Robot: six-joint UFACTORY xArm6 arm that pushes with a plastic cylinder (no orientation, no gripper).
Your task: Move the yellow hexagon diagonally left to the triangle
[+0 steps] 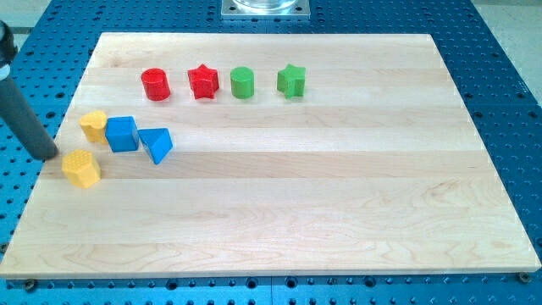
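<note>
Pincer: none, cannot tell | my tip [51, 156] just left of yellow hexagon [81, 168], apart

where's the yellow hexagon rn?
Yellow hexagon sits near the board's left edge, below-left of the blue triangle, with my tip just to its upper left.

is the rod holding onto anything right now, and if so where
Nothing is held; the rod can only push. My tip sits just to the view's left of the yellow hexagon, with a small gap between them.
</note>
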